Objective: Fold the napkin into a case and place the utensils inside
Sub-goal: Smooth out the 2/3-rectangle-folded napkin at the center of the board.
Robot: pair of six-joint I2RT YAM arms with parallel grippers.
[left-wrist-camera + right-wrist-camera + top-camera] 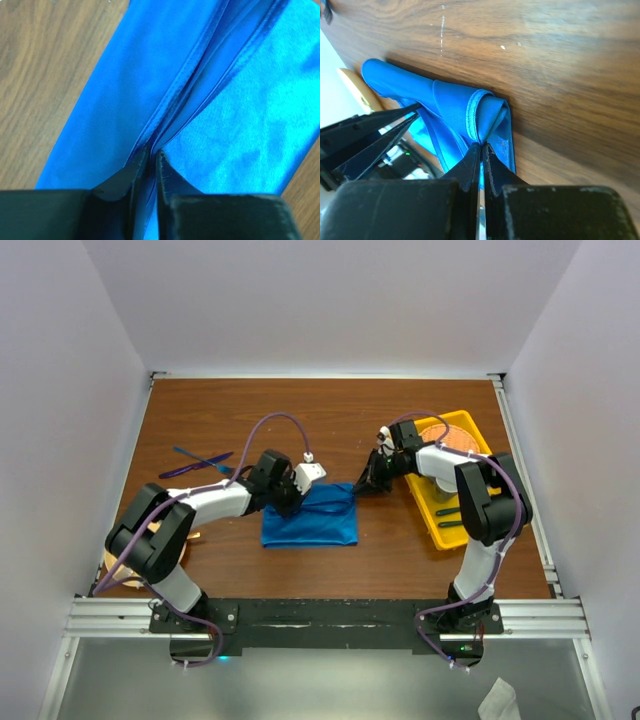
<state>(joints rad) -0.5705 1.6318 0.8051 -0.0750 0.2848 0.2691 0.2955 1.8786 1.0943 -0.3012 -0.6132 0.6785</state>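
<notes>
My left gripper [152, 152] pinches a ridge of the napkin [312, 522], which lies part-folded at mid-table, and my right gripper [481, 146] is clamped on its right corner. If either pulls unevenly, I expect the slick cloth slips out and the fold collapses.

Napkin [310, 517] sits in the middle of the table [400, 565]. Utensils [197, 462] lie off to its left, further back. The tray [430, 527] is along the right edge.
</notes>
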